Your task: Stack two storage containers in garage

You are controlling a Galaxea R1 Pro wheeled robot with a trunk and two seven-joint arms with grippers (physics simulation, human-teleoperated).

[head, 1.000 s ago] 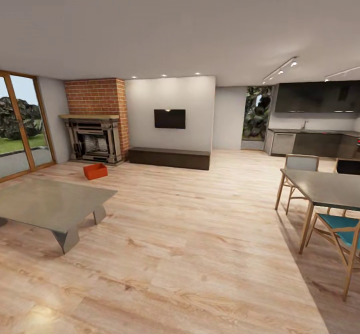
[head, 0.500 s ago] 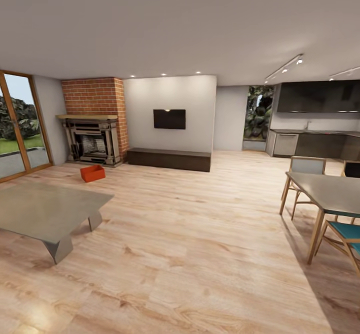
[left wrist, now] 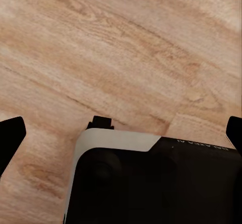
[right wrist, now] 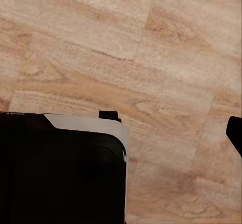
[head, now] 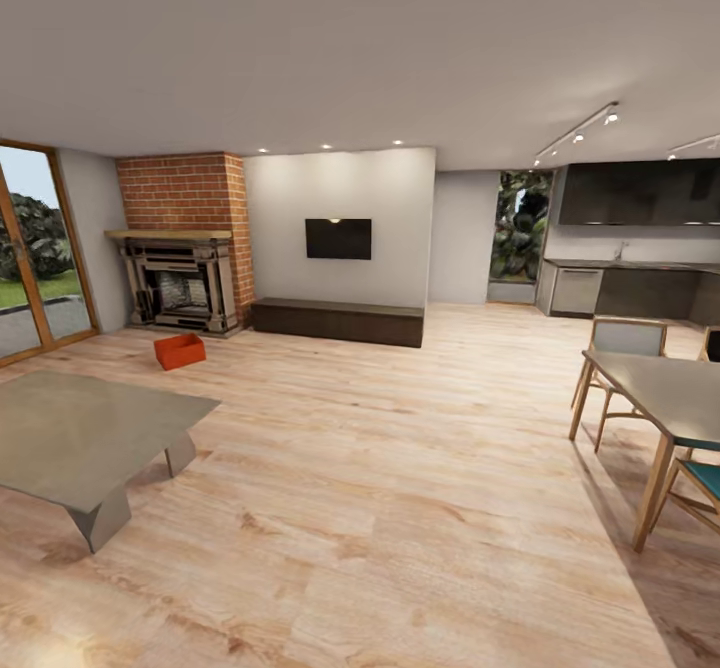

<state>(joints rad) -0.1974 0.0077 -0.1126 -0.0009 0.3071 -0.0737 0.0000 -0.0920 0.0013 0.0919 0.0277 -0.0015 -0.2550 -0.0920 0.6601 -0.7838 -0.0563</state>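
Landmark: the red brick fireplace (head: 182,248), at the far side of the living room
Change: across the last second the whole head picture has slid, so the camera moved, not the furniture; the fireplace and the bin have drifted leftward and the dining table toward the right edge
Meaning: I judge the robot is on its approach, with no pick-up begun
Storage container (head: 180,351): red-orange, open-topped, on the wood-plank floor (head: 380,468) just in front of the fireplace hearth, well apart from the robot
Containers counted: one in sight; whether there is a second I cannot tell
Low grey table (head: 80,438): one, nearer the camera than the fireplace
Dark bench (head: 337,320): one, just beside the fireplace, under the wall screen (head: 338,238)
Dining table (head: 665,393): one, far across the room from the fireplace
Left gripper (left wrist: 121,133): fingertips far apart, holding nothing, above bare planks
Right gripper (right wrist: 121,126): one dark fingertip shows; spread cannot be told
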